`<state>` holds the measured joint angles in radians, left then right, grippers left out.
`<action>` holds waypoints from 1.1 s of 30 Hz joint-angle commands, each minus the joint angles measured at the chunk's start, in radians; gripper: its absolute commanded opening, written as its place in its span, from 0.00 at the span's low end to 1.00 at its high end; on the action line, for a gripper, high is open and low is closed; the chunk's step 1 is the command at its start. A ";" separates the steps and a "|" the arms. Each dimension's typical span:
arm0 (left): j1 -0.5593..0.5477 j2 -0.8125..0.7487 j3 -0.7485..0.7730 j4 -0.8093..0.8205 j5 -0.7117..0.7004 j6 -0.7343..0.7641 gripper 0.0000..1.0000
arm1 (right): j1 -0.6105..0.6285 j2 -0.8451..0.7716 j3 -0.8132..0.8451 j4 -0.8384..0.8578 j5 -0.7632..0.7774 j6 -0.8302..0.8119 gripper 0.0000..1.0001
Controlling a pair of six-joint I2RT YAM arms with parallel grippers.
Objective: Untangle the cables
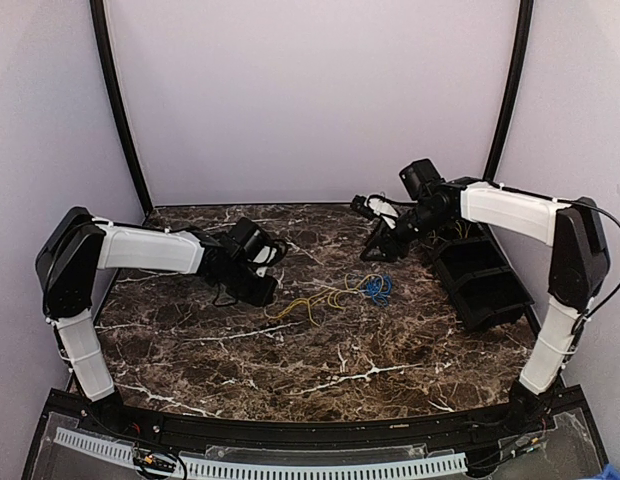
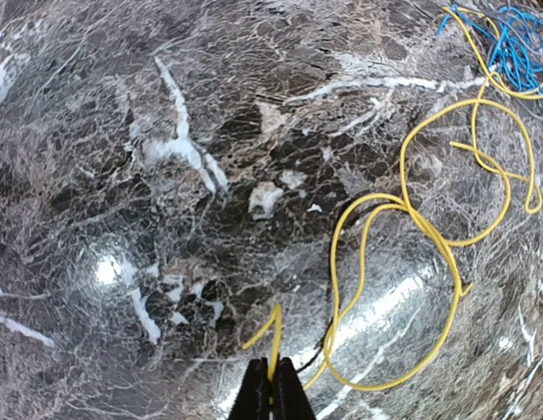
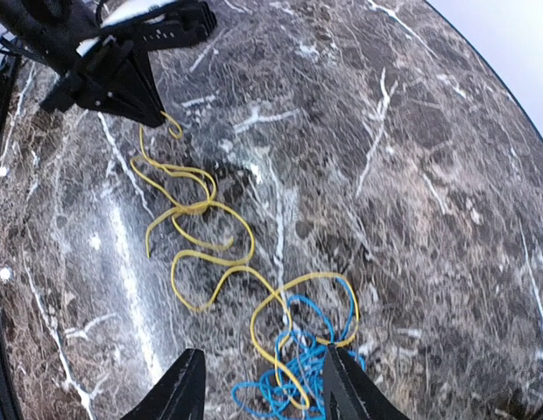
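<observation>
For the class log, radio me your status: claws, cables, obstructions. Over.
Left claw shut on yellow cable end. Right claw open over blue cable bundle. Yellow and blue tangled together. Black bins at right, apart from cables.

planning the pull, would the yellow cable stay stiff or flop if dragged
Probably floppy: the yellow cable lies in loose loops, so it would likely uncoil behind the left gripper. It overlaps the blue cable, which may drag along.

front half of table [image 1: 290, 385]: bare marble, wide lane | middle: yellow cable [image 1: 312, 300] loops running into blue cable [image 1: 377, 288] bundle, strung between left gripper [image 2: 271, 383] and right gripper [image 3: 261, 363] | right: black bins [image 1: 482, 285] in the way, close by that arm | back: wall [image 1: 310, 100] close behind
</observation>
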<state>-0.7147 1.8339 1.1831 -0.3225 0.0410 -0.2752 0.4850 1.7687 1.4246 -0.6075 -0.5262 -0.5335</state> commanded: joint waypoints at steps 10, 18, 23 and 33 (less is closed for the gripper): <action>0.009 -0.236 0.115 0.018 0.003 -0.018 0.00 | 0.166 0.282 0.275 0.030 -0.169 0.065 0.55; 0.009 -0.323 0.189 -0.009 0.007 -0.072 0.00 | 0.211 0.418 0.244 0.164 -0.198 0.150 0.53; 0.009 -0.375 0.254 -0.050 -0.025 -0.067 0.00 | 0.211 0.455 0.210 0.223 -0.163 0.219 0.15; 0.009 -0.406 0.719 -0.137 -0.298 0.118 0.00 | 0.200 0.494 0.163 0.227 -0.127 0.251 0.00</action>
<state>-0.7105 1.5105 1.7222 -0.4572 -0.1257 -0.2615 0.6910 2.2272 1.6020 -0.4046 -0.6601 -0.3103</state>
